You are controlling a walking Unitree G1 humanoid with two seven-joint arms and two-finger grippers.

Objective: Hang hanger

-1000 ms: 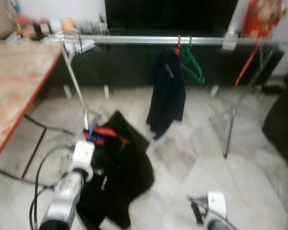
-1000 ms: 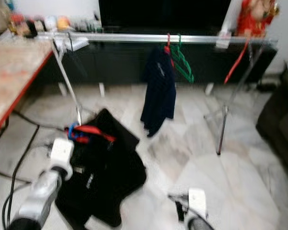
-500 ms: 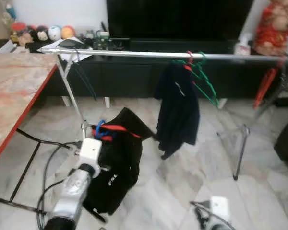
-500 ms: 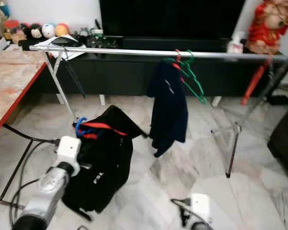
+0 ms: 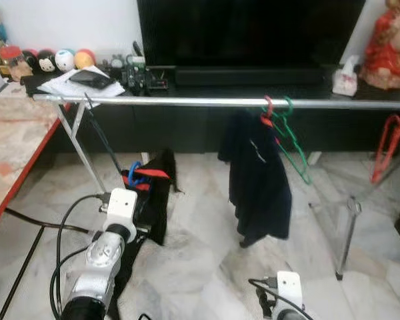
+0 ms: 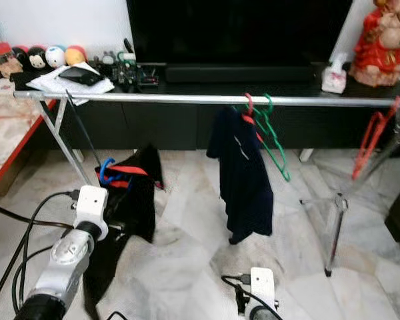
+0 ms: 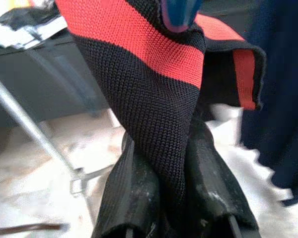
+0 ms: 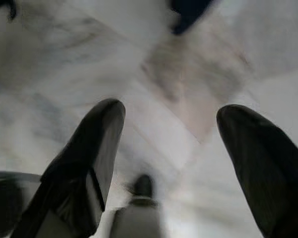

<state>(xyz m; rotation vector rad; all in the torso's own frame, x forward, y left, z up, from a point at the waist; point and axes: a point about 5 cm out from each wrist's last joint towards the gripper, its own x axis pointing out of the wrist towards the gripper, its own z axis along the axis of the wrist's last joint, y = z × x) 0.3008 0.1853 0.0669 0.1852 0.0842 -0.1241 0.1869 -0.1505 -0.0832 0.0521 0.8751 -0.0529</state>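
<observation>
Left wrist view: left tool (image 7: 176, 198) pinching garment (image 7: 139, 74) (blue hanger (image 5: 135, 175) atop).

No text, label, brand or number can be read. A small pale mark is seen on the chest of the dark garment (image 5: 260, 183) hung on the rail (image 5: 187, 102) — too small for letters to be made out. Papers (image 6: 70, 79) on the TV stand (image 6: 187, 93) are seen as well — whatever is printed on them cannot be read.
</observation>
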